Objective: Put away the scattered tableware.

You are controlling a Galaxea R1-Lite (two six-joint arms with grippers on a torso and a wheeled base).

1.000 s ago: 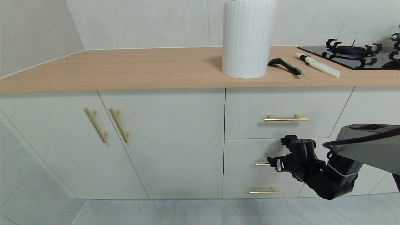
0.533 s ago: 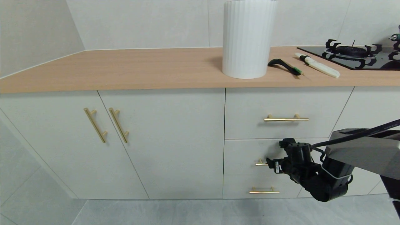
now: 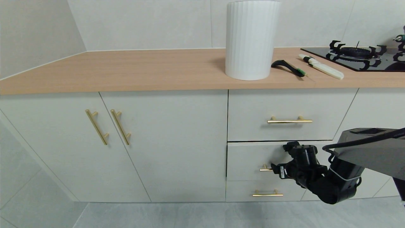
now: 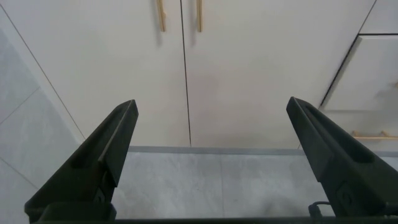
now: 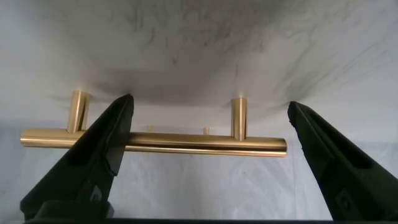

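The right gripper (image 3: 276, 167) sat at the handle (image 5: 186, 144) of the middle drawer (image 3: 250, 156), jaws spread wide and clamping nothing; the bar's long axis ran from jaw to jaw.

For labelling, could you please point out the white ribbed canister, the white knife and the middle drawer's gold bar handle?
White ribbed canister (image 3: 250, 41): head view, side wall.
White knife (image 3: 327, 69): head view, blade.
Gold bar handle (image 5: 186, 144): right wrist view, bar.

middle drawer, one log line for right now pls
middle drawer: ajar | right gripper: open, at handle | left gripper: open, facing cabinet doors | knife: on counter
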